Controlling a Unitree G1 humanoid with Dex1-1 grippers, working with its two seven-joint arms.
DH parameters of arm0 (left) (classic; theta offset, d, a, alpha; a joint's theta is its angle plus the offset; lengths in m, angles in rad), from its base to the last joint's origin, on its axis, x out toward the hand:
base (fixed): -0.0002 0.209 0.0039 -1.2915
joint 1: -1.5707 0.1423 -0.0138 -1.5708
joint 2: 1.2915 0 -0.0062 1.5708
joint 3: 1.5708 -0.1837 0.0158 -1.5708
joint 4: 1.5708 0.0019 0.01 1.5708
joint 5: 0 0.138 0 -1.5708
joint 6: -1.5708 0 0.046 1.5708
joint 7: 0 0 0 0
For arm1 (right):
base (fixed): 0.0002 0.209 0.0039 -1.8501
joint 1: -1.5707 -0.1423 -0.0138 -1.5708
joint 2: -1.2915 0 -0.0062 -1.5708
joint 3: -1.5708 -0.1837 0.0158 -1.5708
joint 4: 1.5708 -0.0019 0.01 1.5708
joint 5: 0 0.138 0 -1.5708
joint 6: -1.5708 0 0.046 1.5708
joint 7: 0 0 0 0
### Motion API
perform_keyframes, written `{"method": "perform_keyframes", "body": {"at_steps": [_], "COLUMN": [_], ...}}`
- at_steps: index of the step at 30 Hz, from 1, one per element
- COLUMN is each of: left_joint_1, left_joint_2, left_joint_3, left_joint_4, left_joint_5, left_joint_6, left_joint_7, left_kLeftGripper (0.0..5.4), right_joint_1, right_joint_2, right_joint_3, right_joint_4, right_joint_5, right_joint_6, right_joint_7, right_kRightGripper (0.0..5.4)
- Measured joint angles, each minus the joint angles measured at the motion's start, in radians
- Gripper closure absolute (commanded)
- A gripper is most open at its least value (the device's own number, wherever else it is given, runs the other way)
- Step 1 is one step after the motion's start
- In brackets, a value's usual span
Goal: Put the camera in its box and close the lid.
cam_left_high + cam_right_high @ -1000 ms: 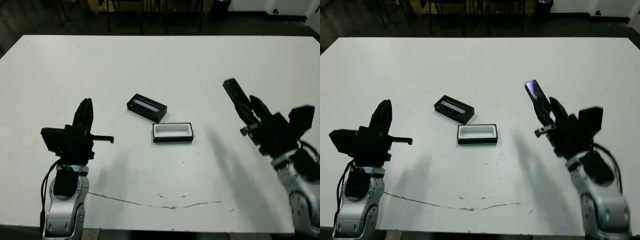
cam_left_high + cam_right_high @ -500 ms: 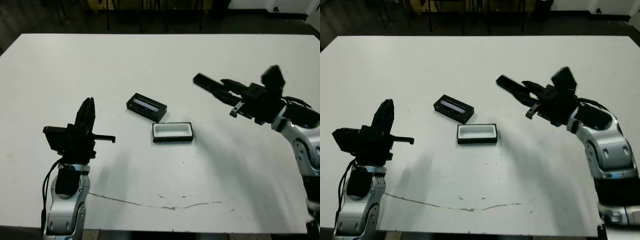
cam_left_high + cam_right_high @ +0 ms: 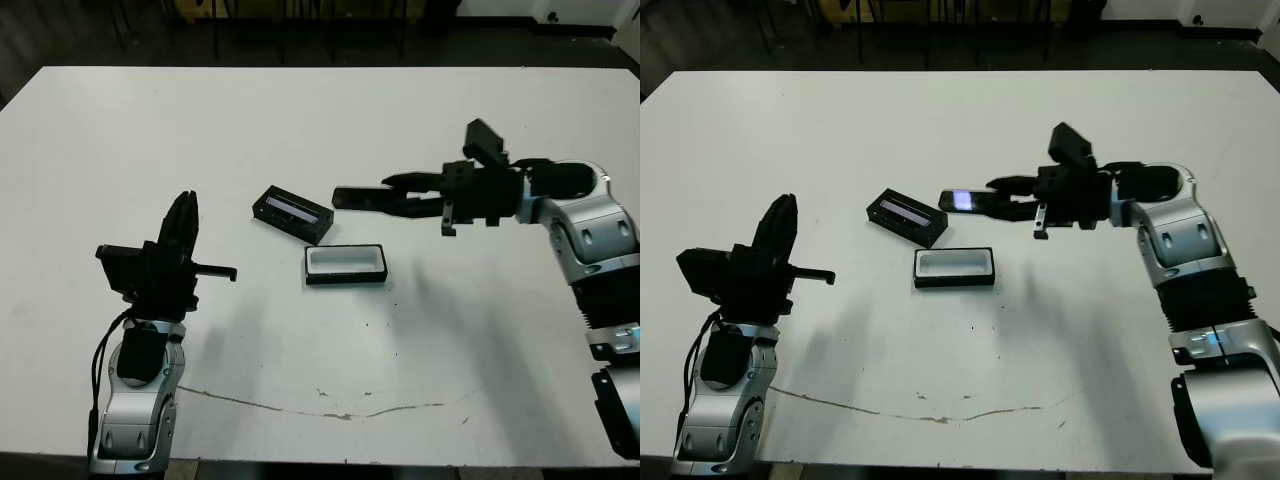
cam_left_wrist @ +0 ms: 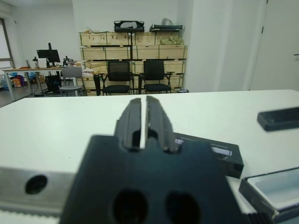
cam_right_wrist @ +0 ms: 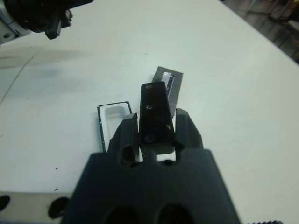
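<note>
Black and slim, the camera (image 3: pixel 975 201) is pinched in the right end effector (image 3: pixel 1012 205), up in the air over the white tabletop (image 3: pixel 960 120). The box (image 3: pixel 954 267) sits open below, at 6 o'clock. The lid (image 3: pixel 906 217) lies at its 10 o'clock. The left end effector (image 3: pixel 181 228) has its fingers together, holding nothing.

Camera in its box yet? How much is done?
Not yet. Done: the right gripper has picked up the camera. Now it holds it in the air above the table, near the box. Left: lay it in the empty box, then put on the lid lying beside it.
</note>
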Motion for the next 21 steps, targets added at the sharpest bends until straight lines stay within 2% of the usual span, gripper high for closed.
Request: {"method": "perform_keyframes", "body": {"at_steps": [7, 21], "left_joint_1": [-0.003, -0.003], "left_joint_2": [-0.001, -0.001], "left_joint_3": [-0.001, -0.003], "left_joint_4": [0.003, 0.002], "left_joint_5": [-0.003, 0.0], "left_joint_6": [0.0, -0.004], "left_joint_7": [0.0, 0.002], "left_kLeftGripper": [5.4, 5.4], "right_joint_1": [-0.016, -0.026], "right_joint_2": [0.015, 0.045], "right_joint_3": [0.032, 0.063], "right_joint_4": [0.038, 0.116], "right_joint_5": [-0.048, -0.085], "right_joint_6": [-0.011, -0.018], "right_joint_7": [0.036, 0.095], "right_kRightGripper": [4.84, 4.84]}}
